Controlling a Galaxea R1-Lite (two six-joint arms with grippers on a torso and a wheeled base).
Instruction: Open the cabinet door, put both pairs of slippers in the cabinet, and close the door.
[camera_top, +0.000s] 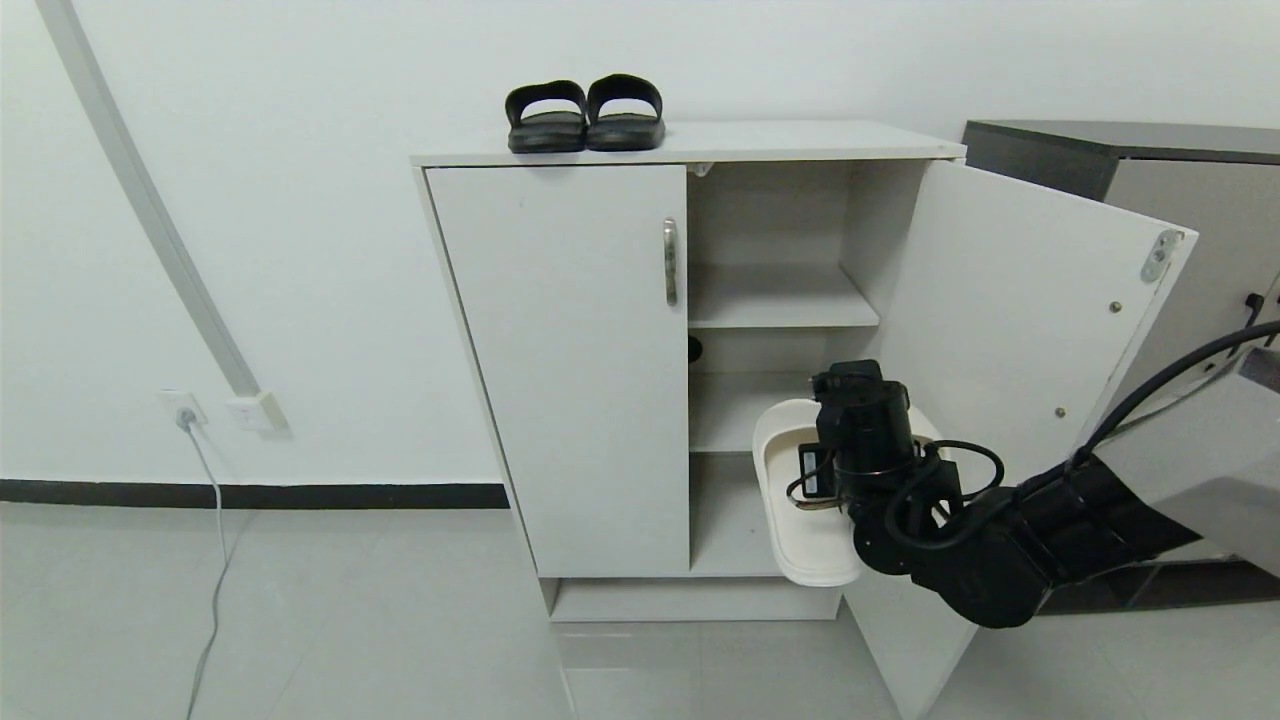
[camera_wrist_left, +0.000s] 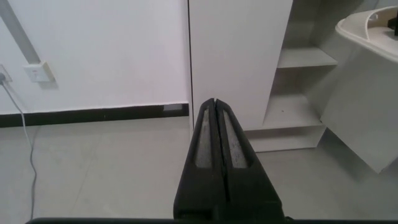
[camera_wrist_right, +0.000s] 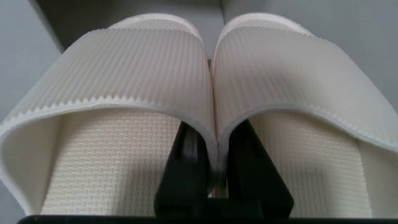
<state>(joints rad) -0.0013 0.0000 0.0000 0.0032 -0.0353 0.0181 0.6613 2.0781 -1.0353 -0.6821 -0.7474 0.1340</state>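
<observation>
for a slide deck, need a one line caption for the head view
Right gripper holds a pair of white ribbed slippers at the open white cabinet; black slide slippers sit on its top.

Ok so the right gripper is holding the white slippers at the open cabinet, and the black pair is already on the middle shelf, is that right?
Not quite. The black slippers sit on top of the cabinet, not on the middle shelf, as the head view shows. The rest holds: the right gripper is holding the white slippers at the open cabinet.
</observation>
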